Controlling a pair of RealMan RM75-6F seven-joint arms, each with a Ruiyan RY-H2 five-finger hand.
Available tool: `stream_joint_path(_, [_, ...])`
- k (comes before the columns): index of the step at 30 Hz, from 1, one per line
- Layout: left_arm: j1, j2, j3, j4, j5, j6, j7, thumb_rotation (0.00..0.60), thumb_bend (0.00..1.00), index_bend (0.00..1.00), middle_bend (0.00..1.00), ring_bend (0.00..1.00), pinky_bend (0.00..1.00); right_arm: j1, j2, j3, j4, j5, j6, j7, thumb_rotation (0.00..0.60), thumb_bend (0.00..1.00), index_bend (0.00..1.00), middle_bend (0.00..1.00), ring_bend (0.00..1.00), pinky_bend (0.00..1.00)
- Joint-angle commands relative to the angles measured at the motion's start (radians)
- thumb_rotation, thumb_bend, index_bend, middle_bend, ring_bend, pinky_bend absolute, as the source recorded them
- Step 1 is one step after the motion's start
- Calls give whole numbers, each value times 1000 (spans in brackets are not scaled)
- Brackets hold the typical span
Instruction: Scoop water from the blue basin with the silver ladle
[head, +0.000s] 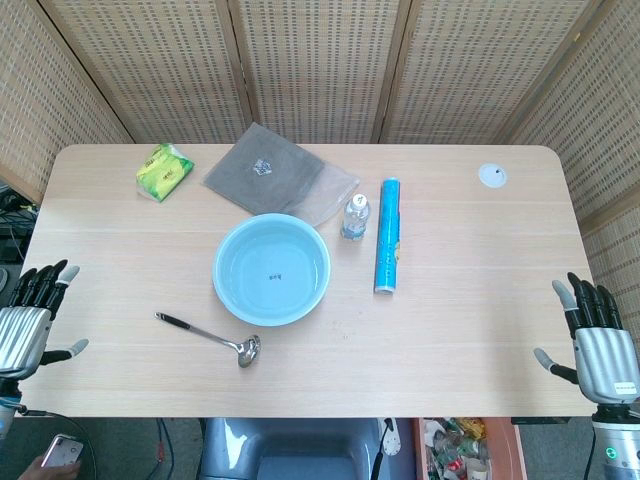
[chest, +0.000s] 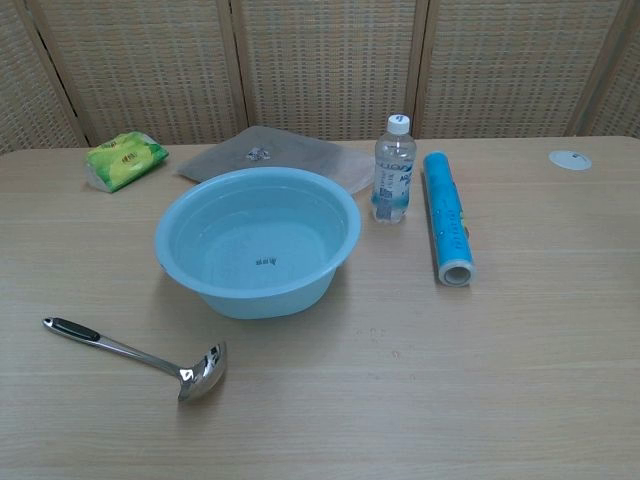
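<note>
The blue basin (head: 271, 269) (chest: 258, 240) stands near the middle of the table with water in it. In front of it and to its left lies the silver ladle (head: 207, 335) (chest: 135, 354), black handle end pointing left, bowl to the right. My left hand (head: 30, 322) hovers open at the table's left edge, fingers apart, well left of the ladle. Off the right edge, my right hand (head: 594, 336) is also open and holds nothing. Neither hand shows in the chest view.
A clear water bottle (head: 355, 216) (chest: 394, 169) and a blue roll (head: 388, 235) (chest: 447, 217) are right of the basin. Behind the basin lie a grey cloth (head: 279, 174) and a green packet (head: 165, 171) (chest: 124, 159). A white disc (head: 491, 176) sits far right.
</note>
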Motion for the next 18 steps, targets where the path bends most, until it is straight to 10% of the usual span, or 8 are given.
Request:
stream_joint_path(1, [-2, -6, -3, 8, 3, 1, 4, 600, 13, 0, 0, 0, 0, -1, 2, 0, -2, 1, 1, 0, 600, 0, 0, 0, 0, 0])
stream_joint_path(9, [-16, -27, -7, 37, 12, -15, 2, 600, 22, 0, 36, 19, 8, -4, 16, -3, -14, 7, -9, 18, 600, 0, 0, 0, 0, 0])
stream_joint_path(11, [-32, -37, -9, 54, 26, -31, -11, 600, 30, 0, 279, 234, 168, -4, 18, -2, -17, 8, -9, 22, 600, 0, 0, 0, 0, 0])
stream_joint_path(13, [-59, -71, -19, 107, 65, -31, -34, 600, 34, 0, 648, 637, 551, -3, 19, -1, -19, 11, -13, 26, 600, 0, 0, 0, 0, 0])
stream_joint_path(18, [-137, -178, -15, 338, 173, -49, -147, 600, 35, 0, 941, 977, 981, 4, 17, 1, -20, 26, -34, 21, 600, 0, 0, 0, 0, 0])
